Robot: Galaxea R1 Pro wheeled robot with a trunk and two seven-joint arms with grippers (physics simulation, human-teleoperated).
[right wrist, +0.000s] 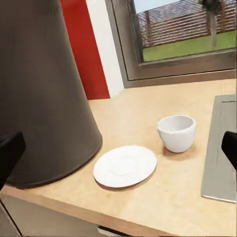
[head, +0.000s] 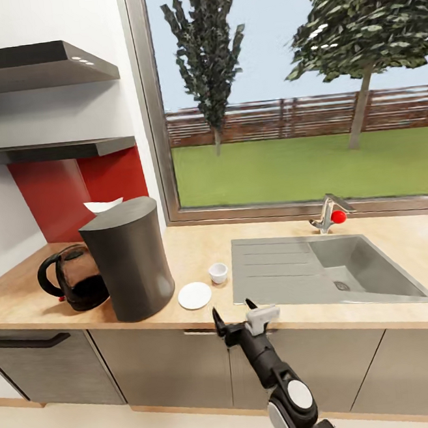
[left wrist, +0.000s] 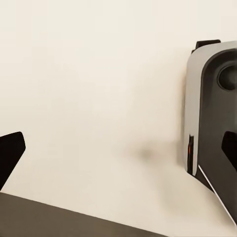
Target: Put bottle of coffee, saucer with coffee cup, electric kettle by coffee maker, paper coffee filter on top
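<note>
1. We judge the cup (right wrist: pixel 176 132) to be the thing in hand: small, white, light, stiff and likely glazed, so slippery and liable to chip. We would pinch it across the rim or round its squat body, gently.
2. The cup stands upright on the desk (head: pixel 197 242), just beside the saucer (right wrist: pixel 125 166) but not on it, between the saucer and the sink (head: pixel 324 269).
3. The saucer lies flat just beside the coffee maker (head: pixel 132 261); its thin rim looks awkward to grip, so we would leave it and bring the cup to it.
4. A white paper filter (head: pixel 103 205) shows at the coffee maker's top; the kettle (head: pixel 75 278) stands at its other side, close against it.
5. Our right gripper (head: pixel 240 314) hangs at the desk's front edge with its jaws spread and nothing between them, pointing at cup and saucer, near but apart from both.
6. Of our left gripper we cannot tell the state; its camera looks onto the pale floor (left wrist: pixel 98 98).
</note>
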